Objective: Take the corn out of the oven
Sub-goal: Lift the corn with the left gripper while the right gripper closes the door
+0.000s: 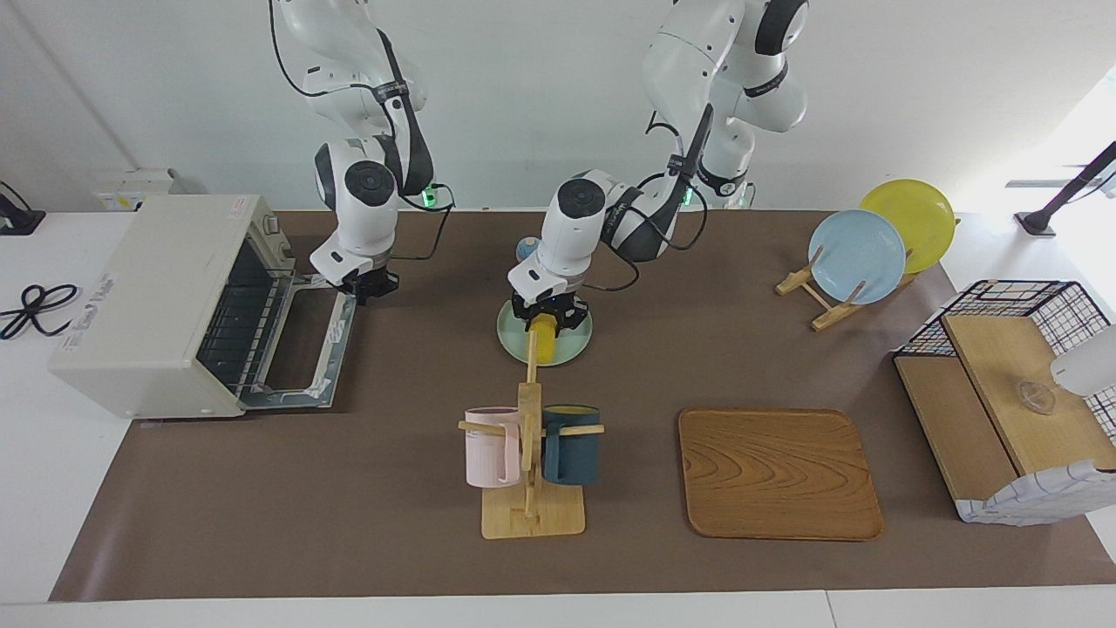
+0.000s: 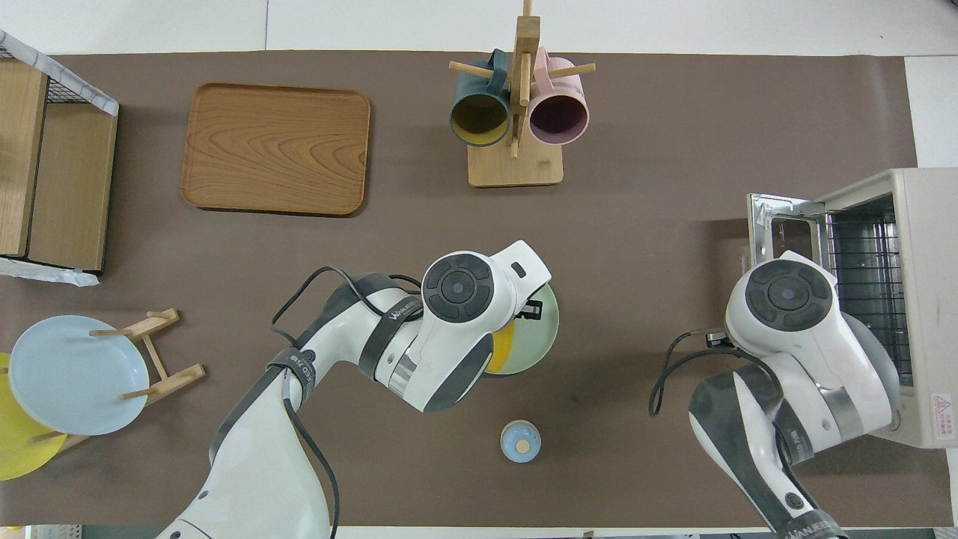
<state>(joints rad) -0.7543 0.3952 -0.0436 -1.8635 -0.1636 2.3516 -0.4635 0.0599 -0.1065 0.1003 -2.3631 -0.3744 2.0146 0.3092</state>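
The corn (image 1: 542,343) lies on a round pale green plate (image 1: 571,347) near the middle of the worktop (image 1: 392,488). The left hand (image 1: 547,316) is right over the middle of the corn. Its fingers are shut, and they look closed on the middle of the corn. In the overhead view the left arm hides most of the corn, so only a bit of yellow shows on the plate.

The oven (image 1: 148,305) stands at the right arm's end of the worktop. Its door (image 1: 301,349) hangs open and tilts up a little. The wire rack (image 2: 868,292) inside shows through the opening. The right hand (image 1: 366,286) is at the door's edge nearer to the robots. Its fingers are shut. I cannot tell if it has hold of the door.

A wooden mug stand (image 1: 530,488) with a pink mug (image 1: 488,447) and a dark blue mug (image 1: 571,447) stands farther from the robots than the plate. A wooden tray (image 1: 779,474) lies beside the stand. A small blue round thing (image 2: 520,441) sits nearer to the robots than the plate.
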